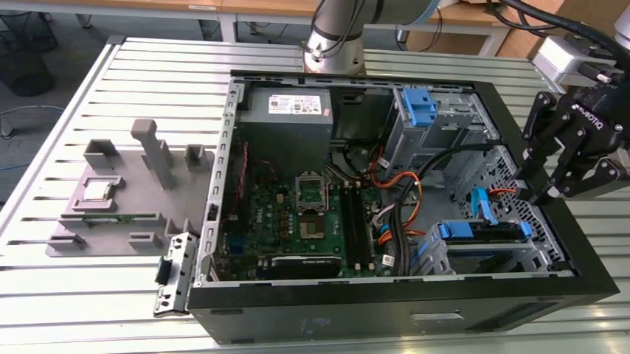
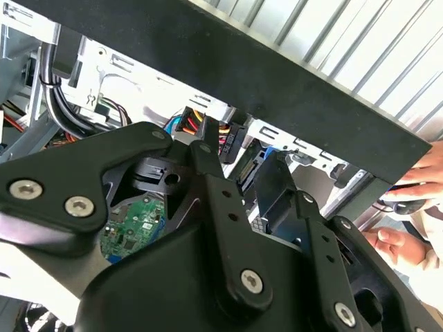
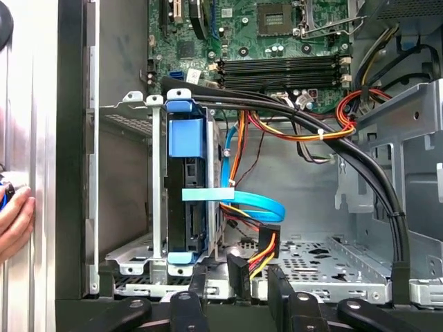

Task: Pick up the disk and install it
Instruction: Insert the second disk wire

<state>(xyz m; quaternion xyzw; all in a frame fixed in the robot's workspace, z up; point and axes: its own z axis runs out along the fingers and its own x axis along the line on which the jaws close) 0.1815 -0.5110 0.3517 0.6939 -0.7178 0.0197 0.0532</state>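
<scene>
Here, going from the exterior view's left, a grey fixture (image 1: 123, 195) lies on the slatted table (image 1: 59, 295), beside the open computer case (image 1: 394, 214). Inside the case are the motherboard (image 1: 295, 221) and the power supply (image 1: 285, 107). The disk (image 1: 480, 230) sits in the drive cage near the front of the case, in its blue carrier; in the first wrist view it (image 3: 187, 187) stands on its edge there. At the right, the gripper (image 1: 551, 193) hangs above the case wall, its jaws spread and holding nothing. A person's hand (image 3: 14, 221) rests beside the case.
</scene>
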